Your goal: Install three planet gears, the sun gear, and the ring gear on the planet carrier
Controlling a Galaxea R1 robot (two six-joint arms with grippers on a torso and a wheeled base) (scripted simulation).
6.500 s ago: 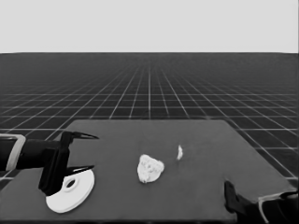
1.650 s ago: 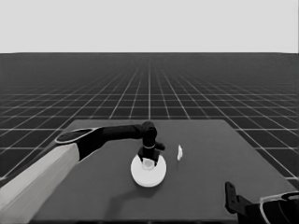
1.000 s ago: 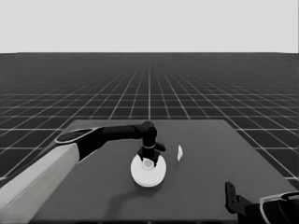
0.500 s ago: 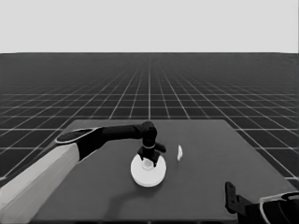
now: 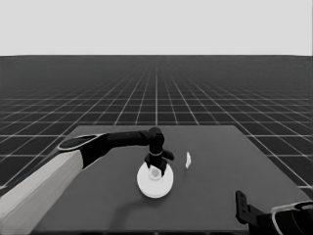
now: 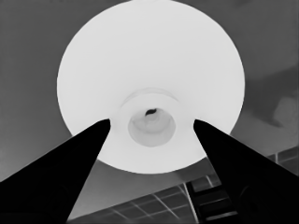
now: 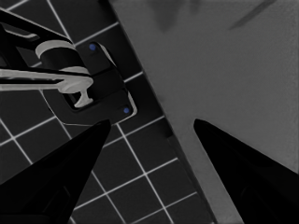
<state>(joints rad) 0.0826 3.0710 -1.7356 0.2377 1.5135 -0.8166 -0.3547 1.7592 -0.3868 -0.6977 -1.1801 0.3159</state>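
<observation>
Larger round part (image 5: 154, 182) sits mid-worktop (image 5: 220, 196), under the left gripper (image 5: 155, 166).
Its fingers stand apart either side of the raised centre hub, touching nothing. A thin white piece (image 5: 188, 159) stands just beside. Right gripper (image 7: 149, 135), fingers spread, hangs parked over the worktop's corner.

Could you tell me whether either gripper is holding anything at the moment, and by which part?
Nothing looks held. The left gripper is open above the larger round part at mid-table, fingers either side of its raised centre hub, not touching it. The right gripper waits open at the table's corner.
</observation>
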